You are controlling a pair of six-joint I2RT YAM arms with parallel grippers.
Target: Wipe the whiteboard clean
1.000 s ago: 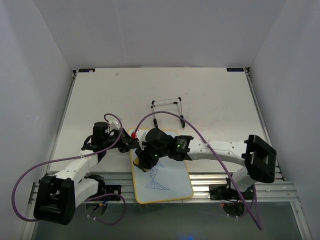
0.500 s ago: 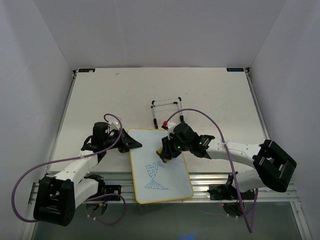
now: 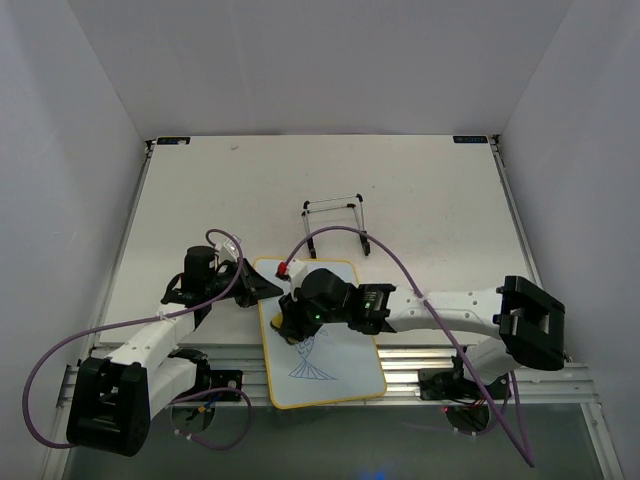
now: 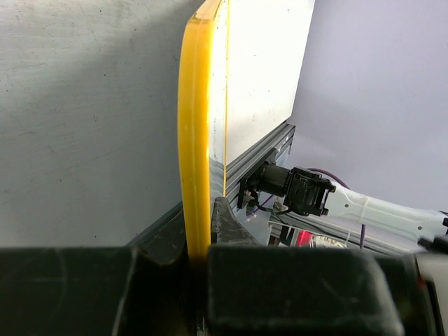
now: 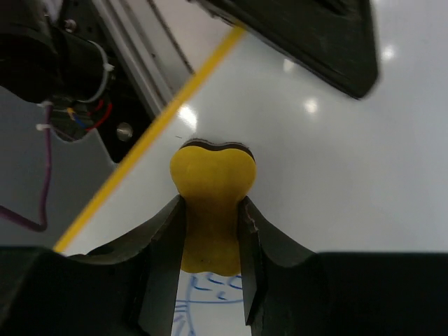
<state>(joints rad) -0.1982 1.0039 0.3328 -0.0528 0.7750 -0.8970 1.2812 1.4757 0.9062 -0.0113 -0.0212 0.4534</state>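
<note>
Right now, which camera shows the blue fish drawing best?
The top external view: the fish drawing lies almost whole on the whiteboard, only its top hidden by the right tool. The right wrist view catches a few blue strokes below the yellow eraser. The left wrist view shows only the board's yellow edge, no fish.

- Counter [image 3: 420, 180]: flat, off-white matte top w/ faint scuffs.
- Back wall [image 3: 320, 60]: plain pale panel.
- L wall [image 3: 50, 200] & R wall [image 3: 590, 180]: same, slanting in.
- Near edge: aluminium rails [image 3: 410, 360].
- Light: soft, even.
</note>
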